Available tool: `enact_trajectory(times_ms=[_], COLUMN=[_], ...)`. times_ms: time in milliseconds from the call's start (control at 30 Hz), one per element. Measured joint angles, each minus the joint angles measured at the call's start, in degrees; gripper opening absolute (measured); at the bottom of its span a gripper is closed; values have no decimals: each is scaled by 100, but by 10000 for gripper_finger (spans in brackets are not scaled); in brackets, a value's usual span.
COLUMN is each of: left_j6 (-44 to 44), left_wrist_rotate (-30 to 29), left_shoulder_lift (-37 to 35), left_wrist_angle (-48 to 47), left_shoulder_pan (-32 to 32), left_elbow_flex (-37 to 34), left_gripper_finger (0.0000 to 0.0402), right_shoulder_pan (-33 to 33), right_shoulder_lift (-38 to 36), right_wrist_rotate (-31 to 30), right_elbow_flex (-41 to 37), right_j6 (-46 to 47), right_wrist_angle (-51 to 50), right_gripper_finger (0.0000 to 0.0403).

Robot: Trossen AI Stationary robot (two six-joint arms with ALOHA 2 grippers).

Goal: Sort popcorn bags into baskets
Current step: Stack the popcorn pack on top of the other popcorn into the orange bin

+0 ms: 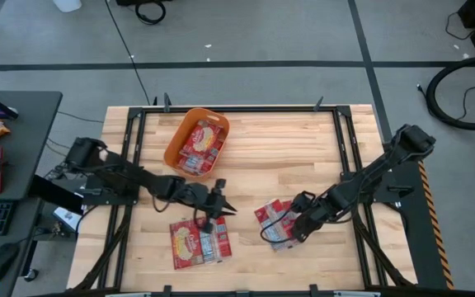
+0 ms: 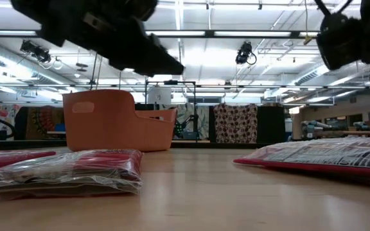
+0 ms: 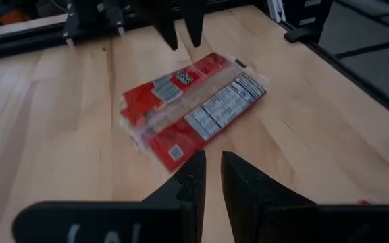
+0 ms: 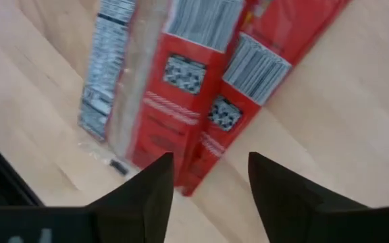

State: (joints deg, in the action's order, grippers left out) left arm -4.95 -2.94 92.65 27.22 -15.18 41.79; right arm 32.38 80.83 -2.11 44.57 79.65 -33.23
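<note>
Glossy plastic-wrapped popcorn bags (image 1: 198, 242) on smooth pale wooden table (image 1: 287, 157).

One orange basket (image 1: 197, 141) sits at the back of the bench (image 1: 287, 148), left of centre, with several popcorn bags inside, their number unclear. Two bags lie near left (image 1: 199, 242), roughly two near right (image 1: 275, 221).

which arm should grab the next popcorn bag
Probably the right: its open pincer hangs directly over the popcorn bags on the table's right side. The left pincer, nearly shut, sits between the piles, beside the nearer stack.
</note>
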Motion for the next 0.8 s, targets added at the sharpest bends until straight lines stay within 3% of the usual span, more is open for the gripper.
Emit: enact_trajectory(times_ms=[300, 667, 800], left_j6=[-93, 311, 318], left_wrist_rotate=[-42, -20, 18], left_shoulder_lift=[1185, 2304, 2536], left_wrist_angle=[-6, -8, -11], left_shoulder_pan=[0, 0, -22], left_elbow_flex=[871, 1553, 1781], left_gripper_finger=[52, 52, 52], right_shoulder_pan=[-121, -107, -113], right_shoulder_lift=[-96, -113, -111], right_wrist_rotate=[31, 182, 180], right_elbow_flex=[-669, -831, -1074], right_j6=[-209, -170, -115], right_wrist_angle=[1571, 1435, 1968], right_gripper_finger=[195, 192, 191])
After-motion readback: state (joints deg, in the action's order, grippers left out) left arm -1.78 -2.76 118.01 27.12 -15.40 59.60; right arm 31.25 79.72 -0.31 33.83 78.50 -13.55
